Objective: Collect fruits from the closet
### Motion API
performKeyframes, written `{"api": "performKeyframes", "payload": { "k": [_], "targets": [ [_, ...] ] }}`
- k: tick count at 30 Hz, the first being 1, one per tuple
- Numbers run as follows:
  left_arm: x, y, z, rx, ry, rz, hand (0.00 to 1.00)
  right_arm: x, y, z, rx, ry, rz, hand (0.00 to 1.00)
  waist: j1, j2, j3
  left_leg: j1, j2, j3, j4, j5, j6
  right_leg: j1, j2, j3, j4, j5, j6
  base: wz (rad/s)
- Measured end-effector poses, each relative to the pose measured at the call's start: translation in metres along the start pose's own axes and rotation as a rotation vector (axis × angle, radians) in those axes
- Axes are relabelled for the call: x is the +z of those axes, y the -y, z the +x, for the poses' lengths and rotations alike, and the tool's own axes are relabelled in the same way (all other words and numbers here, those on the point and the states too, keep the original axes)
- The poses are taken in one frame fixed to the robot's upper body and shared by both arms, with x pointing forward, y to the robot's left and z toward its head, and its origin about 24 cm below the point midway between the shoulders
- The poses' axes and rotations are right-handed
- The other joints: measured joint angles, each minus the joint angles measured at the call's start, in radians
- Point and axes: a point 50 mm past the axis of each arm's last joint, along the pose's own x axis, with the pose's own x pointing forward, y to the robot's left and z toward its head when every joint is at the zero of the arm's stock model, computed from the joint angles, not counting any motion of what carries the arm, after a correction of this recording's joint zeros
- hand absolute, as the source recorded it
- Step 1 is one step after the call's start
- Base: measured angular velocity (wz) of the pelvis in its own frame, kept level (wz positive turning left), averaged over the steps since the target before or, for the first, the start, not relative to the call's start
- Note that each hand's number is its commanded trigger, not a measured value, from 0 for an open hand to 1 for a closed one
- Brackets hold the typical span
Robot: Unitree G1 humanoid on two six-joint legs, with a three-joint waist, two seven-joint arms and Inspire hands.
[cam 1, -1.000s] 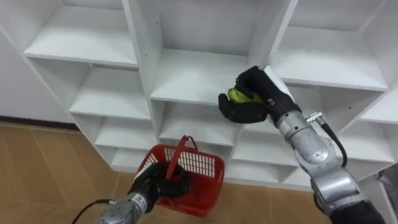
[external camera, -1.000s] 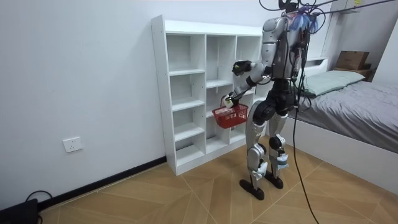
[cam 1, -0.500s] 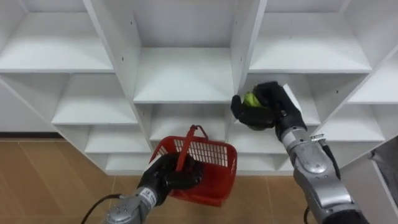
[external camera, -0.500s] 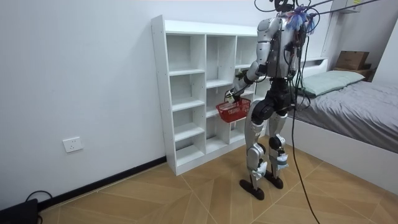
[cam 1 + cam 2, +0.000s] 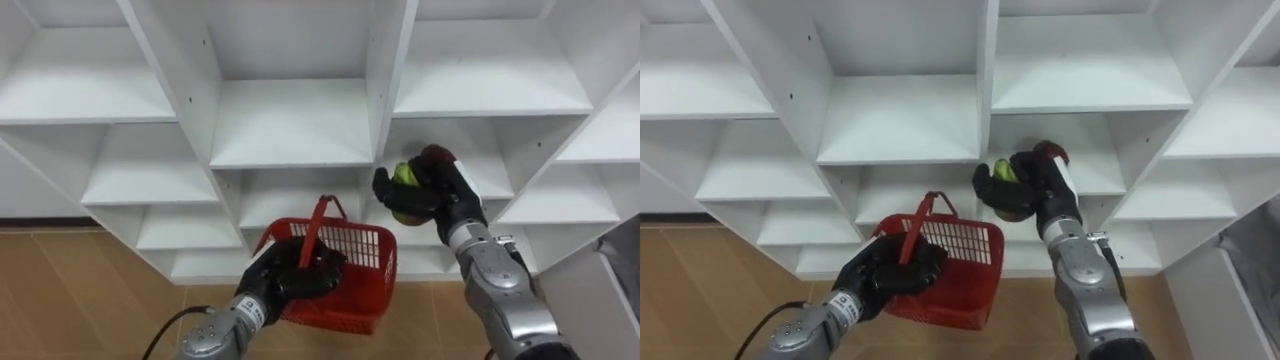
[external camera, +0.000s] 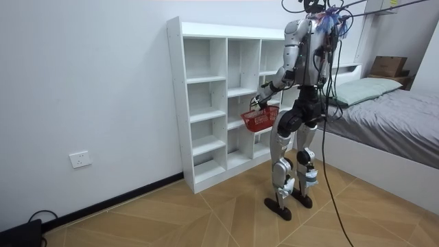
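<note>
**A:** Left eye view: where is the fruit?

**B:** The green fruit is off the shelf, clamped in the right robot hand, at one o'clock of the red basket. The left robot hand is curled round the basket's handle.

**A:** Right eye view?

**B:** The closet looks bare where seen, but for a red fruit partly behind the right hand. I cannot see inside the basket.

**A:** Room view?

**B:** The robot faces the closet with the basket raised. I judge the picking not yet done, and the drop into the basket remains.

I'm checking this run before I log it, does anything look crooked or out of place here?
The red basket hangs tilted: the left hand grips it by its handle. The right hand holds a green fruit higher up. Nothing looks spilled or damaged.
</note>
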Motion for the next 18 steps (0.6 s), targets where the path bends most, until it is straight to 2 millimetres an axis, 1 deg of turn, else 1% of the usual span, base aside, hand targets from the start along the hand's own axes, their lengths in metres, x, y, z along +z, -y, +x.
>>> {"api": "performKeyframes", "payload": {
  "k": [4, 9, 14, 18],
  "targets": [
    [-0.001, 0.004, 0.001, -0.024, -0.003, 0.001, 1.00, -0.006, -0.009, -0.001, 0.033, -0.028, 0.016, 1.00, 0.001, 0.002, 0.0010, 0.000, 0.000, 0.003, -0.001, 0.000, 0.000, -0.001, 0.003, 0.017, 0.000, -0.001, -0.001, -0.01],
    [0.000, 0.007, 0.002, -0.038, -0.001, 0.001, 1.00, -0.008, -0.016, -0.002, 0.063, -0.038, 0.039, 1.00, 0.003, 0.001, 0.0012, -0.001, 0.000, 0.005, -0.002, 0.000, 0.000, -0.004, 0.003, 0.021, -0.002, -0.001, -0.001, 0.00],
    [0.004, 0.010, 0.005, -0.056, 0.009, 0.003, 1.00, -0.009, -0.019, -0.001, 0.063, -0.039, 0.080, 1.00, 0.007, 0.001, 0.0014, -0.011, 0.000, 0.008, -0.002, 0.000, 0.000, -0.016, 0.003, 0.023, 0.000, -0.001, -0.001, -0.01],
    [0.005, 0.011, 0.006, -0.060, 0.012, 0.002, 1.00, -0.011, -0.022, -0.002, 0.068, -0.051, 0.078, 1.00, 0.011, -0.002, 0.0045, -0.009, 0.001, 0.013, -0.010, 0.000, 0.000, -0.019, 0.003, 0.022, -0.001, -0.001, -0.001, -0.04]
  ]
}}
